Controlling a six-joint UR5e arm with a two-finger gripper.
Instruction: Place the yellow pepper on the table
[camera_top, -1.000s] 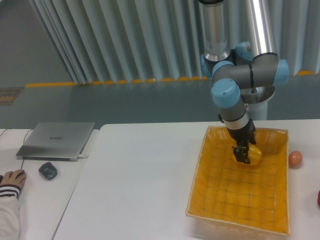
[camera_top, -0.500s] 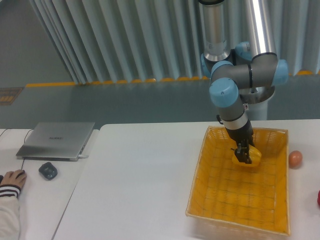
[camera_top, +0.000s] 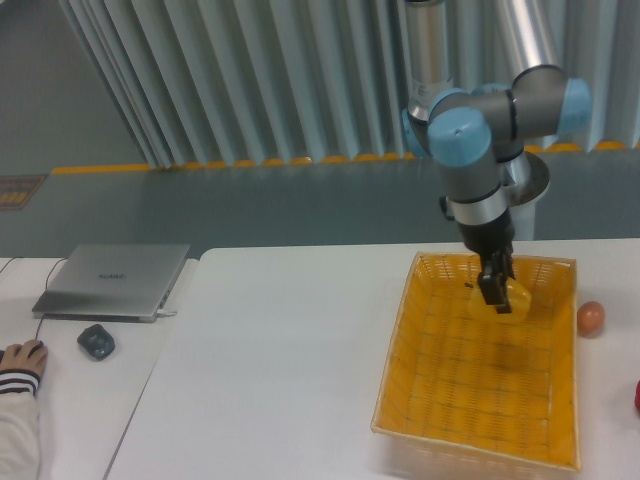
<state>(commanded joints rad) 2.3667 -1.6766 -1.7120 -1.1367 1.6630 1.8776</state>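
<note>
We've got the black two-finger gripper hanging over the far half of the yellow woven basket, and its fingers are closed around the glossy bright-yellow bell pepper. Much of that pepper shows beside the fingers, yellow against yellow weave, and it hangs clear of the basket floor. The large flat white tabletop lies open to the left of the basket, and that's where we judge this load has to go. A small orange-pink egg-like ball sits just right of the basket, on the table. How will the pepper handle? We'd call it light, fairly stiff, but slick and lumpy, so it may twist in a narrow pinch. Across the broad body is the safest hold, we reckon, not the short stem.
</note>
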